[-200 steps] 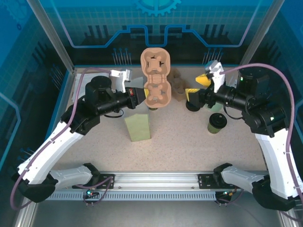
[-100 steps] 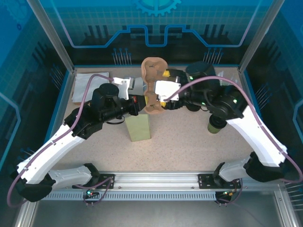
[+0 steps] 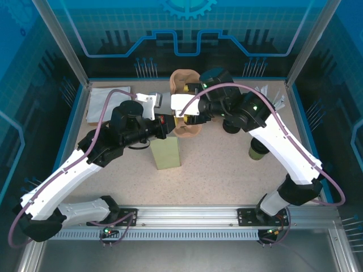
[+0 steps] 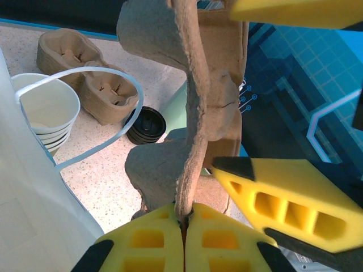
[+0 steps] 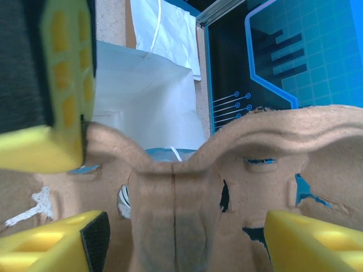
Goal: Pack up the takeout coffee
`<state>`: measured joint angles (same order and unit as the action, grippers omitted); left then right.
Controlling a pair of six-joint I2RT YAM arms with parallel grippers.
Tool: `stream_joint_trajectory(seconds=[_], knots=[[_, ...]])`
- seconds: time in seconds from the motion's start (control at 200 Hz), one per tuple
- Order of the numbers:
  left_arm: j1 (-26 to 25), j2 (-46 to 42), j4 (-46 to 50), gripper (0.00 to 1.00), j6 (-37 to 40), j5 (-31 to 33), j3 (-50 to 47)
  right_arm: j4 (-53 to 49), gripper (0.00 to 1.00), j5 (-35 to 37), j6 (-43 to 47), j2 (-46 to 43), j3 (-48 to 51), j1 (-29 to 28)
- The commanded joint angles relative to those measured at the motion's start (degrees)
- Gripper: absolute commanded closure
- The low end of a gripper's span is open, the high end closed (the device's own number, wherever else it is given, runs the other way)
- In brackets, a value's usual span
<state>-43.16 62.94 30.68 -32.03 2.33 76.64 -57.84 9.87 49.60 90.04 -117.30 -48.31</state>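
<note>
Top external, olive-green takeout coffee [image 3: 258, 151] w/ dark top, L gripper [image 4: 182, 225] pinching pulp carrier [image 4: 215, 105], R gripper [image 5: 184, 242] spread

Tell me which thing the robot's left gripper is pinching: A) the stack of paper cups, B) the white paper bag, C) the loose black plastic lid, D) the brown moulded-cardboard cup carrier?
D: in the left wrist view the left gripper is shut on the lower edge of the brown moulded-cardboard cup carrier.
</note>
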Motion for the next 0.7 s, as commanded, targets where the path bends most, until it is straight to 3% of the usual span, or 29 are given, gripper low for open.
stream_joint_trajectory(seconds=[0.0,0.405,0.51,0.695], knots=[[-0.4,-0.2,-1.7,0.94,-0.6,-0.2,-0.4,-2.8,0.3,-1.6,-1.4,1.8,-2.2,1.2],[-0.5,-0.1,-1.2,0.93,0.4,0.0,0.0,-4.6,0.55,-2.4,-2.2,4.1,-4.1,2.6],[-0.4,-0.4,-0.6,0.85,0.7,0.3,0.4,-4.8,0.59,-2.1,-2.2,4.1,-4.5,2.6],[-0.4,-2.5,3.4,0.5,2.4,1.5,2.2,-5.1,0.6,-1.8,-2.6,4.4,-5.3,2.7]])
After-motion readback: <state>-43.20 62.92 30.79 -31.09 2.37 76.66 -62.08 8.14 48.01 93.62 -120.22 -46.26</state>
